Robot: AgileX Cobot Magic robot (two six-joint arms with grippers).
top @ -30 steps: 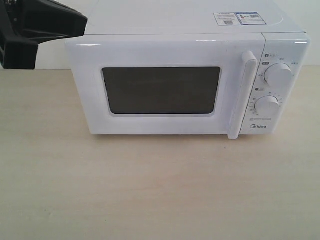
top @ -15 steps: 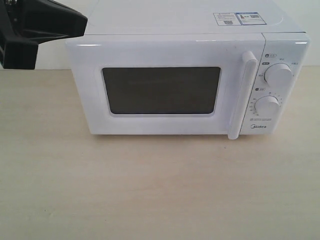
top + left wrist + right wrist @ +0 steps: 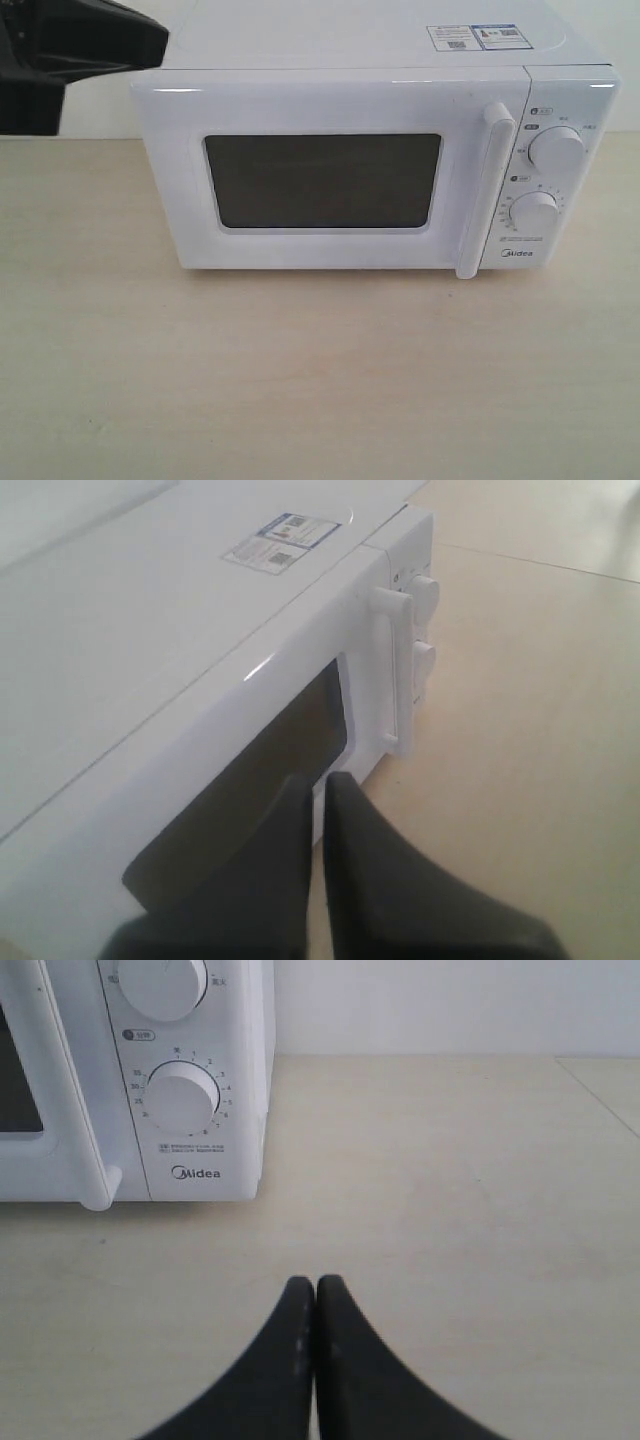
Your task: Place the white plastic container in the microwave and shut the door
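Plainly, the nearest ground is bare tabletop (image 3: 320,380), open across the whole front of the microwave (image 3: 350,45), so there is free room for a door to swing or an arm to pass.

The right fingers (image 3: 350,1360) are pressed together and hold nothing. They hang low over the tabletop, in front of the microwave's dial end. The lower dial (image 3: 183,1100) and the foot of the handle (image 3: 95,1195) lie ahead of them.

The left fingers (image 3: 380,880) are also pressed together and empty. They sit high by the microwave's top left corner and look along the door (image 3: 320,250) toward the handle at its far end.

The door is shut flush. Its handle is an upright bar on the door's right edge, just beside the dials (image 3: 557,150), long axis vertical. I judge the right arm the nearer to it, and the door would likely swing out leftward into the open front.

The container shows in no view. The window (image 3: 322,182) is too dark to tell whether it is inside, so either the job is done or the box is out of sight.
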